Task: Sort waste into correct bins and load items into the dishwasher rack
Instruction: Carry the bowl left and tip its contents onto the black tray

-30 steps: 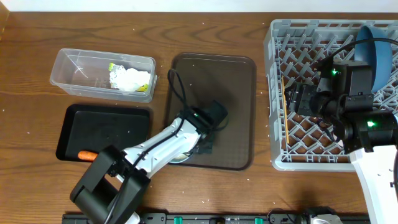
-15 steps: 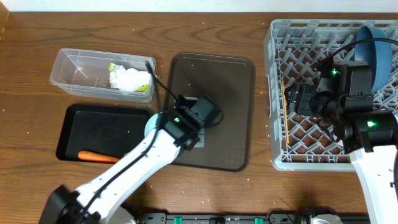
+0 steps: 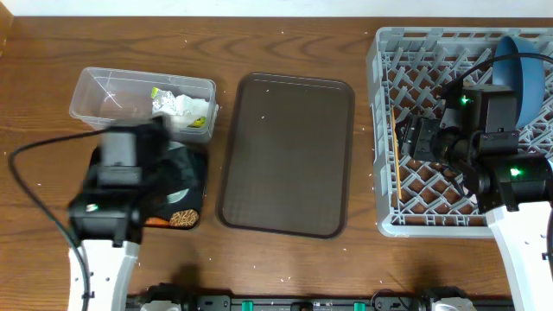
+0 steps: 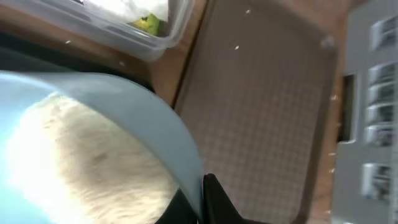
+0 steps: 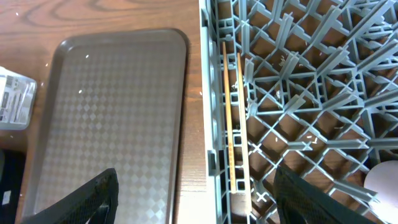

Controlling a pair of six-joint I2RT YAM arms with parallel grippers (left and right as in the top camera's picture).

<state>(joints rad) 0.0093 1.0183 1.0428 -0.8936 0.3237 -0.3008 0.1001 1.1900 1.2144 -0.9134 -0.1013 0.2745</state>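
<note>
Looking from overhead, the blurred left arm (image 3: 119, 177) hangs over the black tray (image 3: 197, 194), where the carrot (image 3: 154, 222) and brown food lump (image 3: 181, 218) lie by its near edge. At the left wrist, the left tool (image 4: 202, 198) pinches the rim of the tilted pale blue bowl (image 4: 124, 106). At the right wrist, the right tool (image 5: 194, 186) gapes wide and empty above the chopsticks (image 5: 231, 118) lying in the rack (image 5: 298, 93).

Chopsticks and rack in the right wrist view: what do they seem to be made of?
The chopsticks look like wood or bamboo: thin, matte, pale tan sticks. The rack looks like moulded plastic: even grey colour, with a slight sheen on its lattice ribs.
</note>
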